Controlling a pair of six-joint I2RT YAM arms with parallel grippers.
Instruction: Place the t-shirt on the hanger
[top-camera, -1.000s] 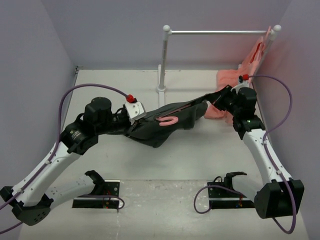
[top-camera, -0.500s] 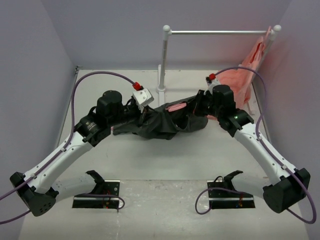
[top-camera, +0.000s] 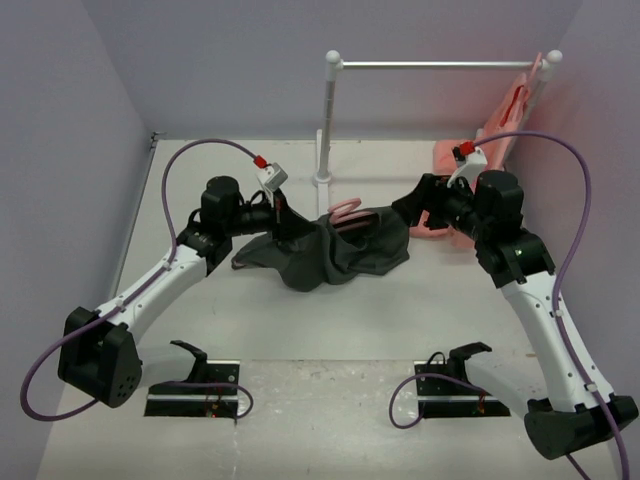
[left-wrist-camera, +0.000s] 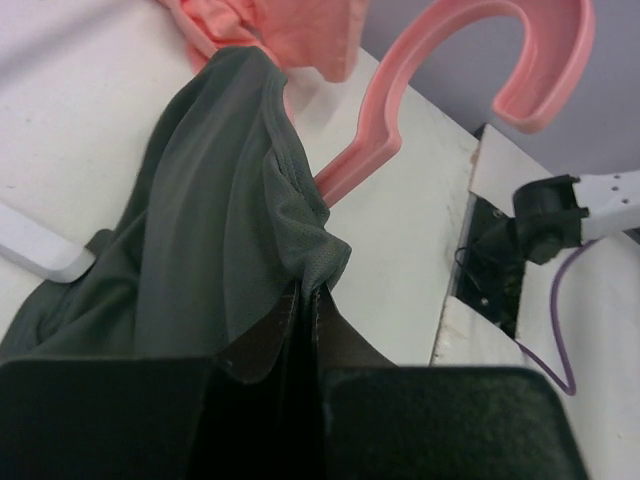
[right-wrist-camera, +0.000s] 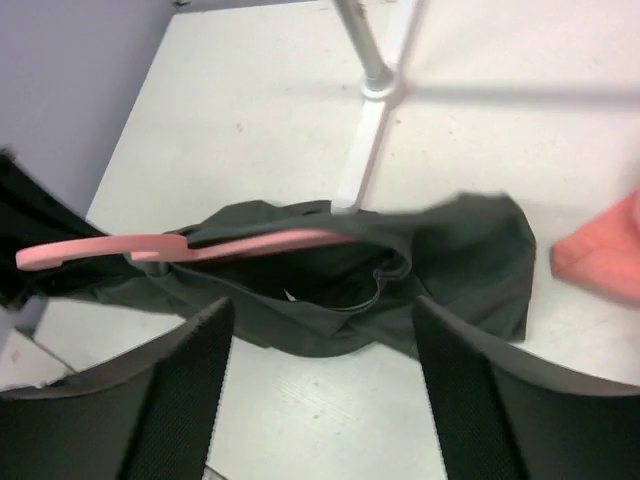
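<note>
Left wrist: crumpled t-shirt (left-wrist-camera: 220, 220), curved hanger (left-wrist-camera: 385, 110).

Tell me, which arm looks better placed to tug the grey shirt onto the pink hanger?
Probably right: the right gripper is open and free, facing the t-shirt and hanger; the left gripper is shut on the t-shirt.
</note>
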